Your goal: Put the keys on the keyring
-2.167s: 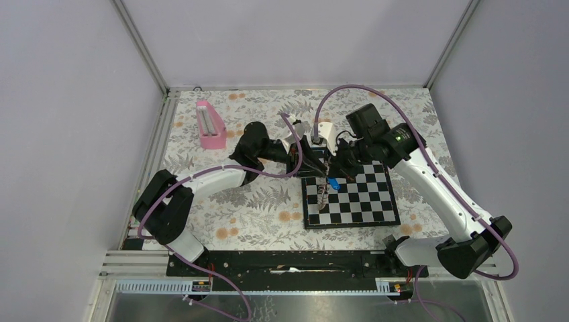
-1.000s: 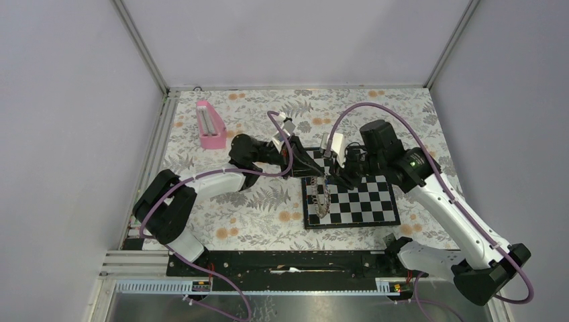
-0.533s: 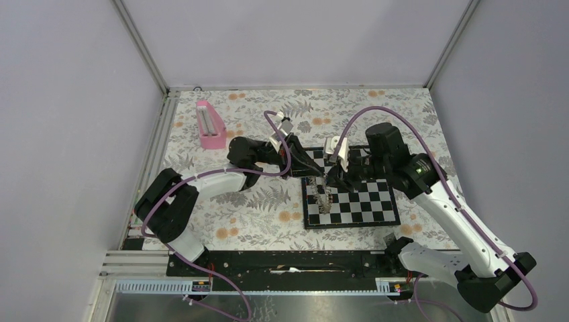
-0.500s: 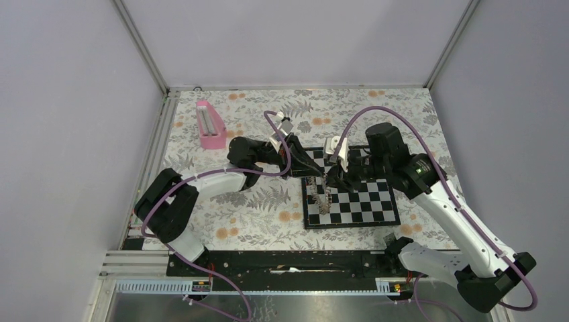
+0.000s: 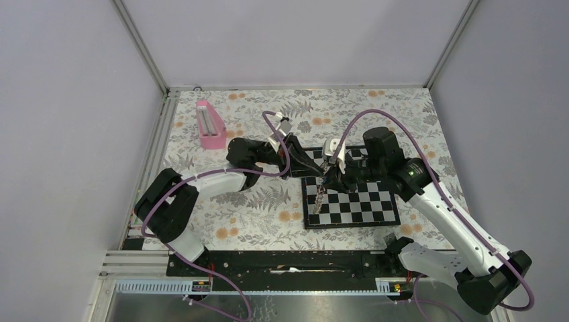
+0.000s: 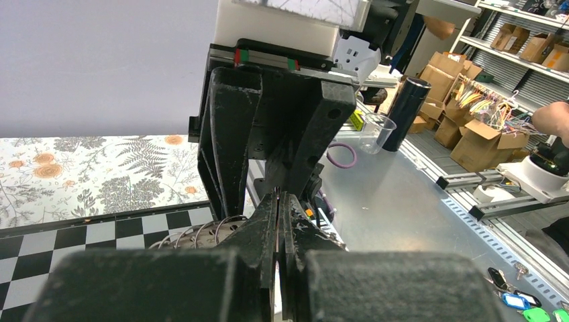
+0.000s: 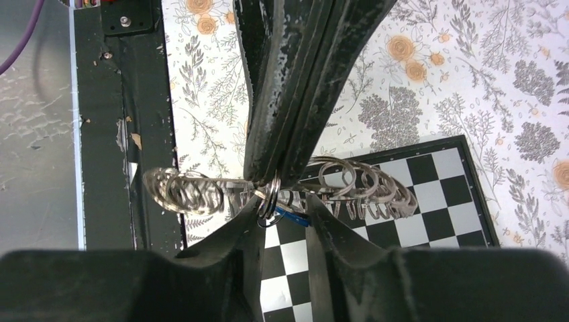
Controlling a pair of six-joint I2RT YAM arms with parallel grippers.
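Keyring (image 7: pixel 349 181) — linked silver loops, blue key (image 7: pixel 292 216) beneath.

left end effector (image 6: pixel 278 198) pinched together, keyring (image 6: pixel 196 235) beside

A black-and-white chessboard (image 5: pixel 355 208) lies flat on the floral tabletop (image 5: pixel 255 215) before me, right of centre. A pink plastic box (image 5: pixel 210 125) sits well apart, far left.

text: none legible | labels: none | numbers: none | signs: none
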